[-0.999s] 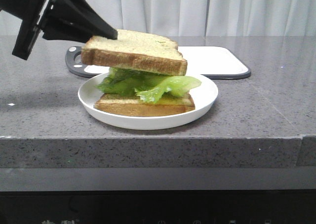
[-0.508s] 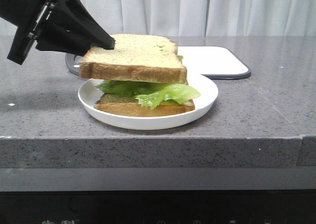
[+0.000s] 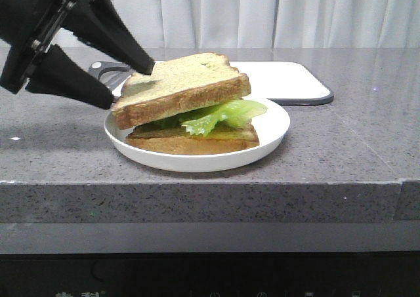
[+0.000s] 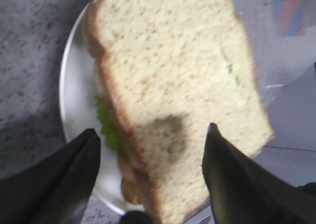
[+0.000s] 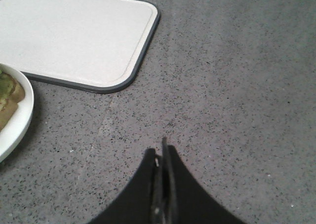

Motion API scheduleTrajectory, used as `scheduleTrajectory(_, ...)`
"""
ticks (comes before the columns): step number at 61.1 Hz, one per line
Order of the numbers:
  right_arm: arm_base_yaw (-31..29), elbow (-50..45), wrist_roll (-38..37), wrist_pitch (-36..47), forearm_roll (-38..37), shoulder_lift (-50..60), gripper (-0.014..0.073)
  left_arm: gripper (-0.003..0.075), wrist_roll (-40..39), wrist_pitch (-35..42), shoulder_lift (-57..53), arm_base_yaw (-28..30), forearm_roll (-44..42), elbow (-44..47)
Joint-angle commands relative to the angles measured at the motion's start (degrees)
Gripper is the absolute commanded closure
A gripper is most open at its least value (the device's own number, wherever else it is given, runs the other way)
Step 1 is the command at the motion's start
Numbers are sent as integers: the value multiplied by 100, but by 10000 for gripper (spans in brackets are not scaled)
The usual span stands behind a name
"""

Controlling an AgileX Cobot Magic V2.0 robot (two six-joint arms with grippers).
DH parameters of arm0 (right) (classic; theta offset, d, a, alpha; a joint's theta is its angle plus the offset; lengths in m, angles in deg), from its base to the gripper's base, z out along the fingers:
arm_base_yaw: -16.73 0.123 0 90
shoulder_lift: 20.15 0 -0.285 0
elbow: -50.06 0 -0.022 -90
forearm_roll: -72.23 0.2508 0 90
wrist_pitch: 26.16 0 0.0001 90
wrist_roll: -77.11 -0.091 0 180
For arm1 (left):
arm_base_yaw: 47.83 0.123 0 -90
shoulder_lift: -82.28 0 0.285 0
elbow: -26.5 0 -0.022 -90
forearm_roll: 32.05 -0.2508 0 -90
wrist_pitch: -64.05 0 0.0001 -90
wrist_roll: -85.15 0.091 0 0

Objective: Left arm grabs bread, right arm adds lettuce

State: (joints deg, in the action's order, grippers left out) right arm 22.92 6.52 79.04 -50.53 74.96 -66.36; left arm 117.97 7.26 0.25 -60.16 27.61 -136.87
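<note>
L gripper spread wide, 2 fingers apart, nothing pinched. Upper fingertip sits at top face of bread near its L rear corner; lower finger reaches toward the slice's L edge, contact there unclear. Wrist view: L finger just off the bread's L edge, R finger overlaps its lower R part.

Bread lies tilted on the stack, L edge low, R edge raised, resting on lettuce. Lettuce sticks out to the R from under it, over a 2nd thinner slice flat on white plate. Plate on grey countertop. White cutting board w/ dark rim just behind plate.

R gripper pressed together, holding nothing, over bare counter, well apart from plate, near board corner.
</note>
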Motion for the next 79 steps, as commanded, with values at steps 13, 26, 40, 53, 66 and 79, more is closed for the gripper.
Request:
scheduleTrajectory(13, -6, 149, 8, 483, 30, 34, 653, 270, -209, -272, -568, 467, 49, -212)
scheduleTrajectory(26, -6, 149, 8, 483, 32, 34, 653, 323, -209, -382, -1028, 665, 169, -210)
scheduleTrajectory(40, -6, 149, 8, 478, 32, 34, 653, 715, -209, -353, -1255, 665, 179, -210)
scheduleTrajectory(53, -6, 149, 8, 465, 32, 34, 653, 740, -199, -307, -1347, 665, 77, -210)
scheduleTrajectory(66, -6, 169, 8, 340, -28, 34, 653, 740, -760, 656, -1990, 653, -1252, -210)
scheduleTrajectory(79, -6, 479, 8, 13, -230, 34, 653, 740, -2112, 1432, -2850, 500, -3671, -186)
